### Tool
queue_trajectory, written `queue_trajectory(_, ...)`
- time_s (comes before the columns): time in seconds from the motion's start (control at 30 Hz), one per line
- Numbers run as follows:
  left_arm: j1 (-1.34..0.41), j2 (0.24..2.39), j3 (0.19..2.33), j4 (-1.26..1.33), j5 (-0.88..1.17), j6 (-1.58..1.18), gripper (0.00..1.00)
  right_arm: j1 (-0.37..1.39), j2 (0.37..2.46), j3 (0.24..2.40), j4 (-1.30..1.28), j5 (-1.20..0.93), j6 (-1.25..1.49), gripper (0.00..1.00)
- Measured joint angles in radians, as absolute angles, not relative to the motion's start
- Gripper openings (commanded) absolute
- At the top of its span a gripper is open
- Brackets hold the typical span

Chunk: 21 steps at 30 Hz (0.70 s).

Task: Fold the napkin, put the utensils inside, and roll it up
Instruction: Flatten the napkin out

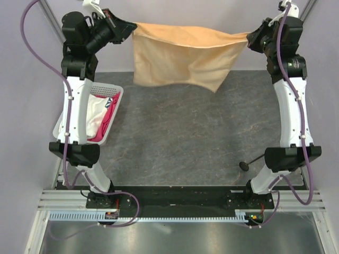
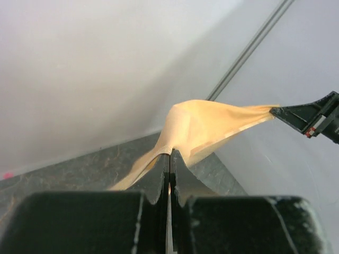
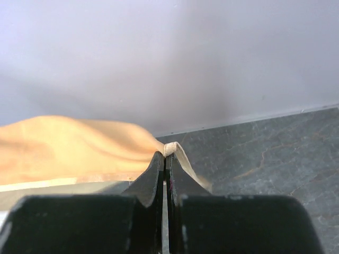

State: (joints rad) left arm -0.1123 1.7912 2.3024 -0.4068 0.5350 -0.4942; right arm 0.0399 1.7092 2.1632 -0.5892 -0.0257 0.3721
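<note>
Gripping the napkin (image 1: 183, 55) by its top corners in both tightly closed jaws; lower together onto the tabletop (image 1: 180, 137), edge kept taut, clear of the spoon (image 1: 253, 161).

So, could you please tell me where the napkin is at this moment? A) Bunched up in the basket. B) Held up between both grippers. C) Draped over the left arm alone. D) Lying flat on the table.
B: the napkin hangs spread in the air, with the left gripper shut on one top corner and the right gripper shut on the other.
</note>
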Motion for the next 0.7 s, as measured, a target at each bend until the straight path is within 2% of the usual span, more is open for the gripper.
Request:
queue_trajectory(0.13, -0.112, 1.623, 2.062, -0.361, 0.522, -0.478, 0.02, 0.041, 1.538, 1.937, -0.538, -0.024, 0.370, 0.00)
queue_trajectory(0.27, -0.112, 1.395, 1.647, -0.340, 0.486, -0.463, 0.02, 0.044, 1.319, 1.545, -0.502, 0.018, 0.379, 0.00)
queue_trajectory(0.4, -0.112, 1.230, 1.248, -0.321, 0.450, -0.466, 0.02, 0.044, 1.185, 1.198, -0.512, 0.091, 0.415, 0.00)
queue_trajectory(0.43, -0.112, 1.196, 1.160, -0.330, 0.446, -0.468, 0.02, 0.044, 1.155, 1.107, -0.517, 0.108, 0.427, 0.06)
queue_trajectory(0.5, -0.113, 1.137, 1.013, -0.352, 0.446, -0.474, 0.20, 0.044, 1.110, 0.983, -0.539, 0.123, 0.451, 0.27)
queue_trajectory(0.53, -0.113, 1.103, 0.939, -0.364, 0.445, -0.476, 0.37, 0.045, 1.085, 0.931, -0.547, 0.128, 0.464, 0.37)
queue_trajectory(0.57, -0.115, 1.073, 0.884, -0.376, 0.444, -0.477, 0.68, 0.047, 1.057, 0.888, -0.561, 0.136, 0.474, 0.56)
queue_trajectory(0.63, -0.113, 1.002, 0.783, -0.426, 0.427, -0.484, 0.82, 0.046, 1.004, 0.839, -0.578, 0.164, 0.491, 0.74)
queue_trajectory(0.67, -0.112, 0.971, 0.752, -0.452, 0.421, -0.488, 0.90, 0.046, 0.981, 0.830, -0.585, 0.180, 0.495, 0.77)
queue_trajectory(0.7, -0.112, 0.942, 0.736, -0.483, 0.417, -0.489, 0.94, 0.043, 0.962, 0.829, -0.590, 0.193, 0.495, 0.79)
